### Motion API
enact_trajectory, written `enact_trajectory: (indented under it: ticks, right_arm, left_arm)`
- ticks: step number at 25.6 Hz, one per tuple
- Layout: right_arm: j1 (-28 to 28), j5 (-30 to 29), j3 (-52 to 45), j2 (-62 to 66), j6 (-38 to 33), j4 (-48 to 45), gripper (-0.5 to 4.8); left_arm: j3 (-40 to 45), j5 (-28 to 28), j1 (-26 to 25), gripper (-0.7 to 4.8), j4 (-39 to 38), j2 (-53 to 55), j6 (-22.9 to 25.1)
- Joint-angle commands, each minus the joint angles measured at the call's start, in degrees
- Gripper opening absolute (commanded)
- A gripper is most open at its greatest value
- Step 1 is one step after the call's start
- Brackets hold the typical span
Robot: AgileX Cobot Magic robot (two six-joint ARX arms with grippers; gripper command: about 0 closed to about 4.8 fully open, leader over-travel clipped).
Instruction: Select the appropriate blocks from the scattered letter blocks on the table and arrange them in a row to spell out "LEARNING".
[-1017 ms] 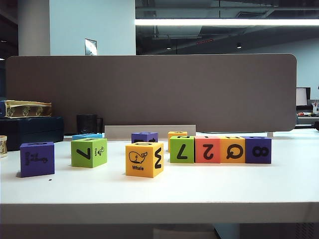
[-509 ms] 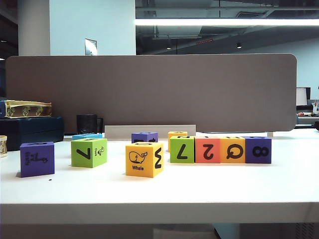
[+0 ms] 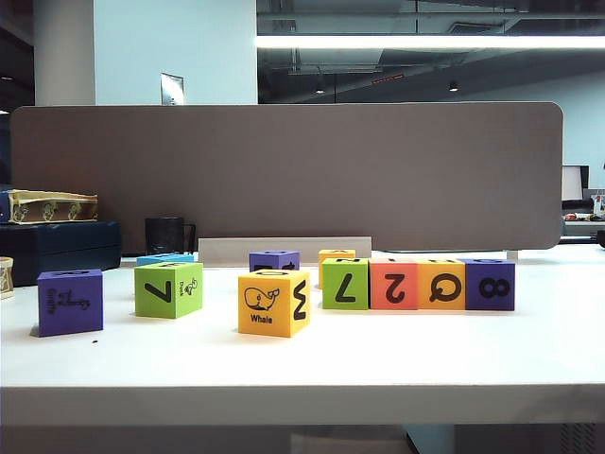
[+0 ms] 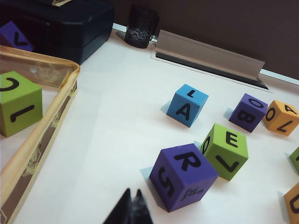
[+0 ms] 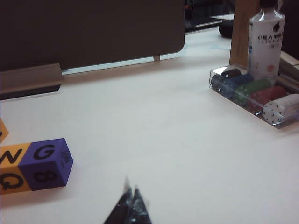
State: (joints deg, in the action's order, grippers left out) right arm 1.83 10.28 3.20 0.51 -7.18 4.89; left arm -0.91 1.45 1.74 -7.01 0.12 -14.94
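Nothing on the desk (image 3: 302,364) has shifted since the earlier frames. Only the pinched-together tips of the left end effector (image 4: 130,207) show, empty, with the purple R block (image 4: 183,176) just beside them and the green E block (image 4: 226,150) and blue A block (image 4: 187,105) beyond. Right end effector (image 5: 131,207) is likewise closed and empty, its body cut off; the purple G block (image 5: 46,163) ends the row nearby. A clear tray (image 5: 254,95) holds coloured discs.

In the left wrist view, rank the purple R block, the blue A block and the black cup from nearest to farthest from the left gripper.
From the shut left gripper:
1. Purple R block, right beside the fingertips.
2. Blue A block, farther out, mid-table.
3. Black cup, farthest, by the back partition.
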Motion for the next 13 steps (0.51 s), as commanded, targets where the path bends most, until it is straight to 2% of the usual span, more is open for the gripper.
enact_trajectory:
  ticks: [1,4,13]
  right_arm:
    - [0.1,-1.2,0.8,-0.6,-0.3,-0.6,-0.02]
    - [0.1,-2.7,1.0,-0.5,-0.3,-0.5,-0.02]
    - [4.1,-2.9,5.7,-0.4,-0.4,0.1,-0.02]
  left_arm:
    - [-1.0,0.7,0.0,-0.06,0.4,0.0,0.5]
    - [-1.8,2.1,0.0,-0.06,0.2,0.0,2.7]
    - [-2.6,4.3,0.0,-0.06,0.2,0.0,2.7]
